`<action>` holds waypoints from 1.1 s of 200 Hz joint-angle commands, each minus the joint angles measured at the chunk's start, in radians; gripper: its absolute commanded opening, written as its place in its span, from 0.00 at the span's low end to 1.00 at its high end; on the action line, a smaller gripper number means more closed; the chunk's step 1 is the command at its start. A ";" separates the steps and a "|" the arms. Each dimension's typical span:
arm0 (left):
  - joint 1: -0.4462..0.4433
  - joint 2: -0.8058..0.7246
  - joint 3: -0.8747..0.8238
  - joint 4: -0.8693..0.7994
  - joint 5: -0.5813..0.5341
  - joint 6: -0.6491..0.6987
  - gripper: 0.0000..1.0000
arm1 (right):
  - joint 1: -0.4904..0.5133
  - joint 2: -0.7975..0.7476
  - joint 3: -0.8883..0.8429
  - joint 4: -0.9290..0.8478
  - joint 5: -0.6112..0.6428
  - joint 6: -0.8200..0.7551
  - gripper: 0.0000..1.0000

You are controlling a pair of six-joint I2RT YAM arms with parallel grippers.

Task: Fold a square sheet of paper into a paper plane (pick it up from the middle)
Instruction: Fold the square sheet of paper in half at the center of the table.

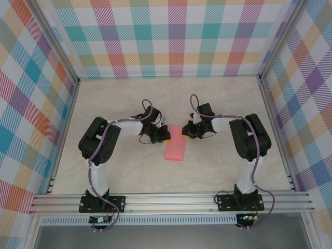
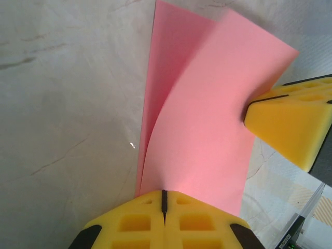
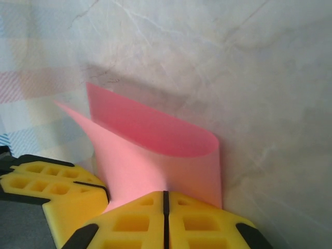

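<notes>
Salmon-pink layers of the square sheet of paper (image 2: 207, 129) sit skewed in a loose, uncreased curl, so pressing now would likely set a crooked crease, and a pull apart could tear it. It rests on the desk (image 1: 129, 104) between the left hand (image 2: 164, 201) and the right hand (image 3: 166, 201), each clamped on one edge.

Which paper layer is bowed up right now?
The upper layer, curving from the left pincer to the right pincer; the lower layer looks flat on the table beneath it.
</notes>
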 commanded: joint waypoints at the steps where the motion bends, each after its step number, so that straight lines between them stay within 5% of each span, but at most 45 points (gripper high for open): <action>1: -0.006 0.050 -0.015 -0.098 -0.044 0.019 0.00 | 0.000 0.001 0.011 -0.048 0.029 -0.016 0.08; 220: -0.006 0.046 -0.016 -0.130 -0.053 0.031 0.00 | -0.052 0.058 0.228 -0.166 -0.017 -0.062 0.09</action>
